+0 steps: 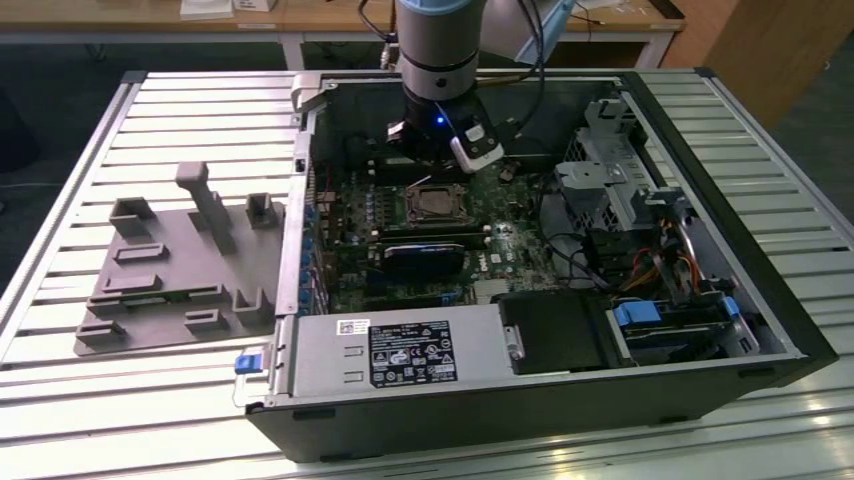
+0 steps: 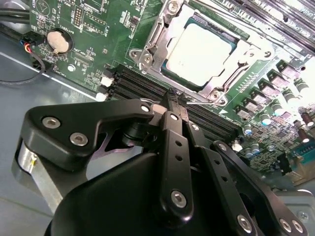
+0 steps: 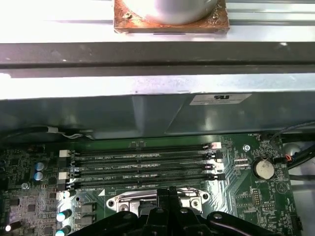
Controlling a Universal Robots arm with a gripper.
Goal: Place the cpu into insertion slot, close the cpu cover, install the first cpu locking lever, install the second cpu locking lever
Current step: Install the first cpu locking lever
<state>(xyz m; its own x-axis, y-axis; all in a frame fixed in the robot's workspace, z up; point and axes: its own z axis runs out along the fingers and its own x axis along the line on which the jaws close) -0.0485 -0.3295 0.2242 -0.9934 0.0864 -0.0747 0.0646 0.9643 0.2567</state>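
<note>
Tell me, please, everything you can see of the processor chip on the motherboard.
The chip is a flat square with a dull silver-grey metal top and softly rounded corners. It lies level on the green motherboard, framed by the silver metal cover, whose window edges meet its rim on all sides. Its top is bare. The gripper sits beside the frame, apart from the chip.
</note>
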